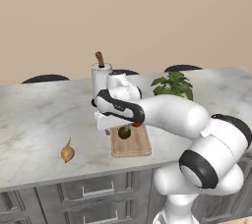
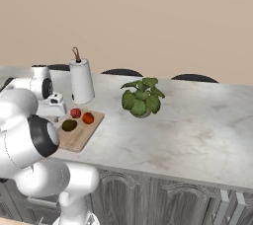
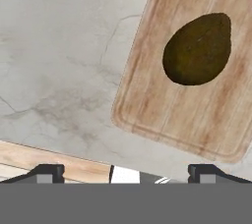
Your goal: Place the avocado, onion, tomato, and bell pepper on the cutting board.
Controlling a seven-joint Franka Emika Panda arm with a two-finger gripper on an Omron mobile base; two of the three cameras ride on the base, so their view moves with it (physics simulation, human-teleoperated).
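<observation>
Avocado (image 3: pixel 198 49) lying on the cutting board (image 3: pixel 147 90), dark olive, clear of the board's edges; seen also in the right base view (image 2: pixel 69 125) toward the board's near-left part (image 2: pixel 79 137). Beside it on the same board, a red tomato (image 2: pixel 75 113) and an orange-red bell pepper (image 2: pixel 88 118), close together, apart from the avocado. Onion (image 1: pixel 67 153) off the board, alone on the marble desk (image 1: pixel 34 120), well to the left of the board (image 1: pixel 132 145), stem tip pointing up. Claw (image 3: pixel 126 173) spread wide, nothing between the fingertips (image 3: pixel 47 173), hovering above the desk just off the board's corner; avocado not touched. In the left base view, avocado (image 1: pixel 124 132) partly behind the hand. White paper towel roll (image 2: pixel 81 81) upright behind the board, brown holder tip on top. Leafy potted plant (image 2: pixel 142 97) farther right on the desk. Dark chair backs (image 2: pixel 193 77) beyond the far edge.
</observation>
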